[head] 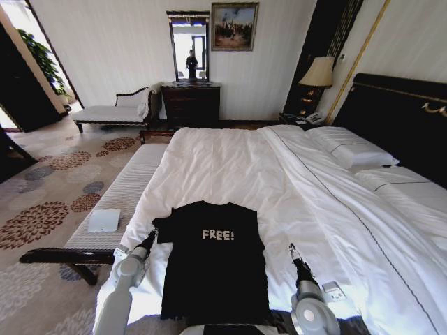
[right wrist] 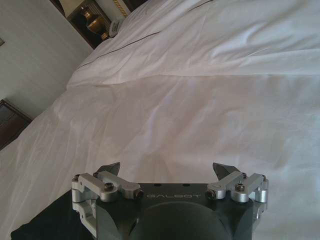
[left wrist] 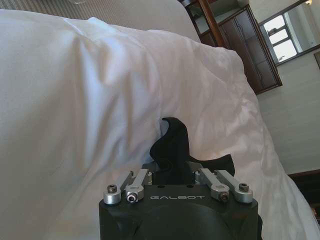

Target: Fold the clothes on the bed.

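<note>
The black T-shirt (head: 213, 262) lies flat near the foot of the bed (head: 293, 181), no fold made yet. The left gripper (head: 149, 239) is partly open around its left sleeve; the right gripper (head: 292, 250) hovers spread, holding nothing, beside the other edge.

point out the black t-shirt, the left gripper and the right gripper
black T-shirt (head: 213, 269), head view, chest below the lettering
left gripper (head: 153, 235), head view, fingertips at the shirt's sleeve
right gripper (right wrist: 167, 172), right wrist view, gap between its open fingertips
</note>
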{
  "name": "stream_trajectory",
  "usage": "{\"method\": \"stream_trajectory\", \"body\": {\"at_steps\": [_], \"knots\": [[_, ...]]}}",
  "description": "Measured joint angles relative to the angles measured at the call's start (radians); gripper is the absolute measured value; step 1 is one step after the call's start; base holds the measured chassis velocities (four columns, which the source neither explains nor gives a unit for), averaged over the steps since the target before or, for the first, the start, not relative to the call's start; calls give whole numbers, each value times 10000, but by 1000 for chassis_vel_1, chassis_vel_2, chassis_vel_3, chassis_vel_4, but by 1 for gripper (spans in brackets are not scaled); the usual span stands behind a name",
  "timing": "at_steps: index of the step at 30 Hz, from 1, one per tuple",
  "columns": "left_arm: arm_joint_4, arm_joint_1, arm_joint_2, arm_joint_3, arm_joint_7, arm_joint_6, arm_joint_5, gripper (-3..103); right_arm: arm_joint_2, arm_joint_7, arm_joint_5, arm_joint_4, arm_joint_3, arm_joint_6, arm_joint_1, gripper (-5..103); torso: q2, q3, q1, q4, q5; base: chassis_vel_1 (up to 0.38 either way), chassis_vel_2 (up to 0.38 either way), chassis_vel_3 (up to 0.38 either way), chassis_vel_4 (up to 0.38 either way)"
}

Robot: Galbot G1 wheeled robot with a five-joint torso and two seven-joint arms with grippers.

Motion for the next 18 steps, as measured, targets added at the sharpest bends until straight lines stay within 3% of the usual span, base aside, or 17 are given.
{"method": "stream_trajectory", "body": {"at_steps": [1,2,6,10,15,17,18], "knots": [[19,-14,-1,0,0,-1,0,36,0,1,0,-9,-2,0,2,100,0,0,0,0,0,0,0,0,0],[76,-58,-8,5,0,-2,6,46,-2,6,0,-32,-4,1,13,100,0,0,0,0,0,0,0,0,0],[196,-148,-46,33,3,-6,33,57,-9,24,3,-93,-4,2,27,100,0,1,0,0,0,0,0,0,0],[322,-222,-97,82,23,-15,88,62,-17,44,4,-165,-4,9,38,100,0,1,0,0,0,0,0,0,0],[452,-293,-187,133,54,-51,125,34,-13,75,4,-272,-6,14,99,100,0,1,0,-1,-1,0,0,0,0],[457,-295,-189,134,58,-54,125,34,-11,81,5,-286,-10,15,112,100,0,1,0,0,-1,0,0,0,0],[465,-300,-189,135,61,-58,125,30,-10,85,4,-300,-17,15,125,100,0,1,0,0,0,0,0,0,0]]}}
